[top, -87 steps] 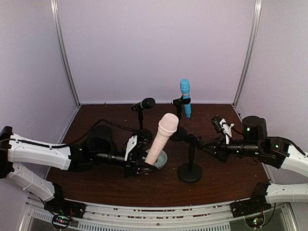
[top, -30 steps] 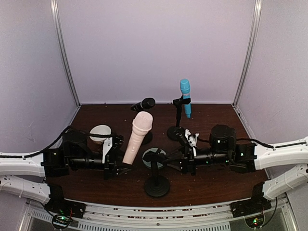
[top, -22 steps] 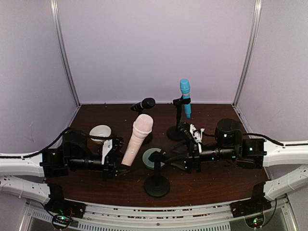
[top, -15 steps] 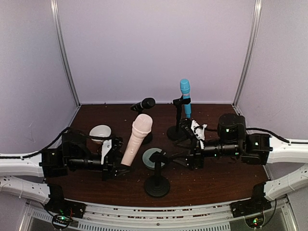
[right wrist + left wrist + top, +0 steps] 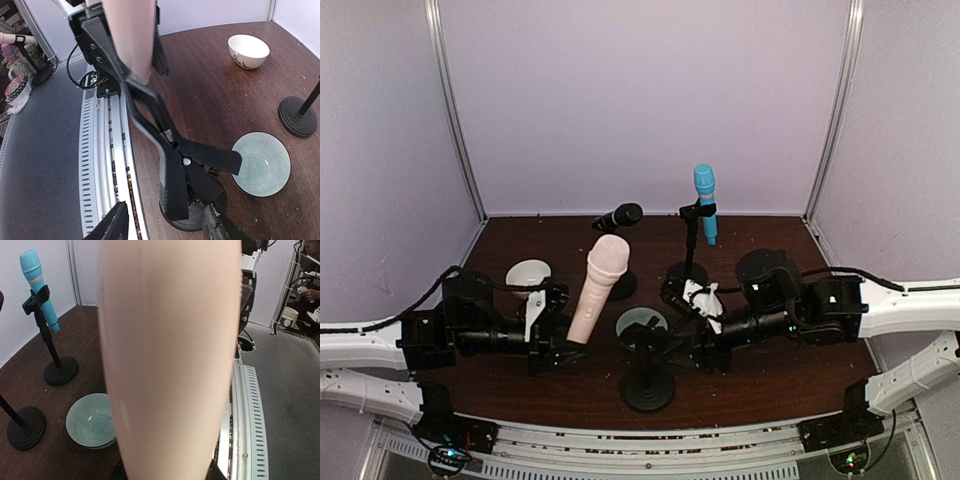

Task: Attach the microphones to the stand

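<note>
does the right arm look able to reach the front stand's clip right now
Probably yes: the right gripper faces the clip at close range with nothing between them; the pink microphone, held by the left gripper, is beyond the clip.

Pale pink microphone (image 5: 167,360) fills centre, upright. Blue microphone (image 5: 37,285) clipped to stand (image 5: 51,342), 10 o'clock. Green bowl (image 5: 92,421), 8 o'clock; second stand base (image 5: 25,427) just beside it.
</note>
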Motion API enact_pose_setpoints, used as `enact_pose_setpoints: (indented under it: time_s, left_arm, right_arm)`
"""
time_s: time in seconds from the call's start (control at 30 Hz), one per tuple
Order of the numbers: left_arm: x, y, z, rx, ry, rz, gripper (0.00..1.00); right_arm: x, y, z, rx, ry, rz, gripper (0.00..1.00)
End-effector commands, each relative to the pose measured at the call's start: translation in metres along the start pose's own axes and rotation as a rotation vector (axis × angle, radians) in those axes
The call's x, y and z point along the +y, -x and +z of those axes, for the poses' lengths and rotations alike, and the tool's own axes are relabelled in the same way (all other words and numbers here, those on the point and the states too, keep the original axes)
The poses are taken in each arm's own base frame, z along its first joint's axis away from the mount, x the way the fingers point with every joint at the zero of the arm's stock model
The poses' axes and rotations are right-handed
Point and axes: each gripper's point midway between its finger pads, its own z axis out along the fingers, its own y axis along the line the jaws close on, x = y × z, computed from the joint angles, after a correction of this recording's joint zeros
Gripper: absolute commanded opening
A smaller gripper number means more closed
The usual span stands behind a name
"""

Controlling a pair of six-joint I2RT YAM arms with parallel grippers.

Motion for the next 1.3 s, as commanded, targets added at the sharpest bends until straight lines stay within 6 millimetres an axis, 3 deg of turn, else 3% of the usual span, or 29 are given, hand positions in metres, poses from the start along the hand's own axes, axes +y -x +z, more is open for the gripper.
enact_pose_setpoints:
  time_s: [0.0,0.33,0.5,0.53,0.67,0.77,0.8,1.0,1.27]
  left_arm:
    - [0.005,0.009,-0.002,-0.042,0.024,0.016,0.00]
    - [0.005,0.006,0.004,-0.029,0.016,0.009,0.01]
    - [0.004,0.006,0.002,-0.015,0.013,0.013,0.01]
    - [0.004,0.006,0.001,-0.013,0.015,0.014,0.00]
    - [0.005,0.007,0.001,-0.009,0.016,0.020,0.00]
    - [0.004,0.008,0.004,-0.007,0.008,0.020,0.00]
    - [0.004,0.009,0.005,-0.008,0.005,0.019,0.00]
    - [0.001,0.014,0.005,-0.003,-0.013,0.018,0.00]
    - [0.005,0.013,0.004,0.007,0.008,0.016,0.00]
  right_arm:
    - [0.027,0.025,-0.007,-0.039,0.082,-0.018,0.50]
    - [0.023,0.012,-0.003,0.016,0.055,-0.041,0.51]
    - [0.018,0.003,-0.022,0.026,0.012,-0.065,0.51]
    - [0.014,0.002,-0.027,0.015,-0.016,-0.070,0.53]
    - [-0.006,0.008,-0.043,-0.092,-0.135,-0.102,0.78]
    - [-0.019,0.008,-0.044,-0.207,-0.181,-0.124,0.98]
    - [-0.022,0.012,-0.044,-0.246,-0.174,-0.132,1.00]
    - [-0.018,0.024,-0.031,-0.311,-0.061,-0.214,0.96]
    - [-0.001,0.024,-0.015,-0.299,0.063,-0.244,0.93]
